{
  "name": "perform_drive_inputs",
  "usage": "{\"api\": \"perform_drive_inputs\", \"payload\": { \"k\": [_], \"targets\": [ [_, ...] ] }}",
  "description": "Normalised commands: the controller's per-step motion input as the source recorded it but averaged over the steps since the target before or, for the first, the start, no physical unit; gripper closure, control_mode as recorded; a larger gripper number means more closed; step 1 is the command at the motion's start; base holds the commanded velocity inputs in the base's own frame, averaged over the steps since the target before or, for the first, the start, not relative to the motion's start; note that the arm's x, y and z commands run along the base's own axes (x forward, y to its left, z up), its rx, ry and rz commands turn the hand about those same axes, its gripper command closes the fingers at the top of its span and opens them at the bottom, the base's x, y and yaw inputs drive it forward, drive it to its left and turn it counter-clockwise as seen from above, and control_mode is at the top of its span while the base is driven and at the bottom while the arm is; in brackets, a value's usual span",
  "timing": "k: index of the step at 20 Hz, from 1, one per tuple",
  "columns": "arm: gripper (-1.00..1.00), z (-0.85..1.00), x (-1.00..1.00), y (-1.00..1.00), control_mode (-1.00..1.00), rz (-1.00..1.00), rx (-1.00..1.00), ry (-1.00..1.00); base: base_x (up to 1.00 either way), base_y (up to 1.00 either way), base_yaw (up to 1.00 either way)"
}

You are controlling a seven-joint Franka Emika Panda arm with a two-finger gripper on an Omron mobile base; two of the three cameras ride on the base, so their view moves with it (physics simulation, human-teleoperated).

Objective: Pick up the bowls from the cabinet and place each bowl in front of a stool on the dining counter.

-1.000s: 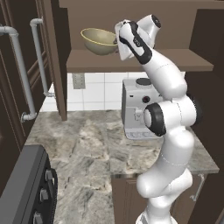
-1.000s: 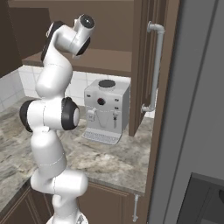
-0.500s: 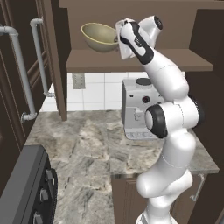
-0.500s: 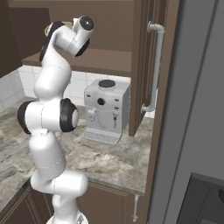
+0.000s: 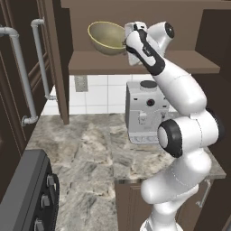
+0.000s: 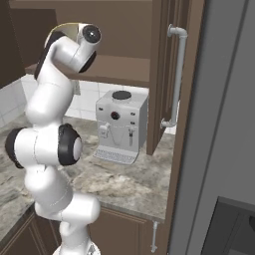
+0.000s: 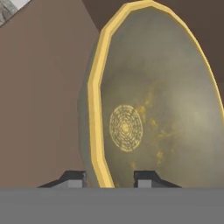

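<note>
The pale olive-beige bowl point(image 5: 107, 37) with its yellowish rim hangs tilted just above the shelf point(image 5: 90, 63) of the dark brown wall cabinet. My gripper point(image 5: 127, 41) is shut on the bowl's right rim. In the hand view the bowl point(image 7: 148, 109) stands on edge, and my gripper point(image 7: 107, 178) has one fingertip on each side of the rim. From the right, a strip of the bowl's rim point(image 6: 64, 26) peeks over my arm. The reddish-brown bowl and the dining counter are out of view.
A white coffee machine point(image 5: 144, 110) stands on the marbled worktop point(image 5: 90, 149) below the shelf. Open cabinet doors with long grey handles point(image 5: 41, 58) point(image 6: 177, 74) flank the opening. A dark stove point(image 5: 27, 194) sits at the lower left.
The hand has risen a little with the bowl, which has come slightly up off the shelf and tipped more.
</note>
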Motion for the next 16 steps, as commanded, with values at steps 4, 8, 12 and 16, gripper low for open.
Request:
{"api": "perform_drive_inputs", "payload": {
  "k": [4,8,12,16],
  "targets": [
    [1.00,0.04,-0.61,0.00,-1.00,-0.18,0.00,-0.03,0.00,0.00,0.00],
    [1.00,0.20,-0.90,0.00,-1.00,-0.23,0.00,0.00,0.00,0.00,0.00],
    [1.00,0.50,-0.92,0.00,-1.00,-0.28,0.00,0.12,0.00,0.00,0.00],
    [1.00,0.37,-0.77,0.00,-1.00,-0.21,0.01,0.18,0.00,0.00,0.00]
  ]
}}
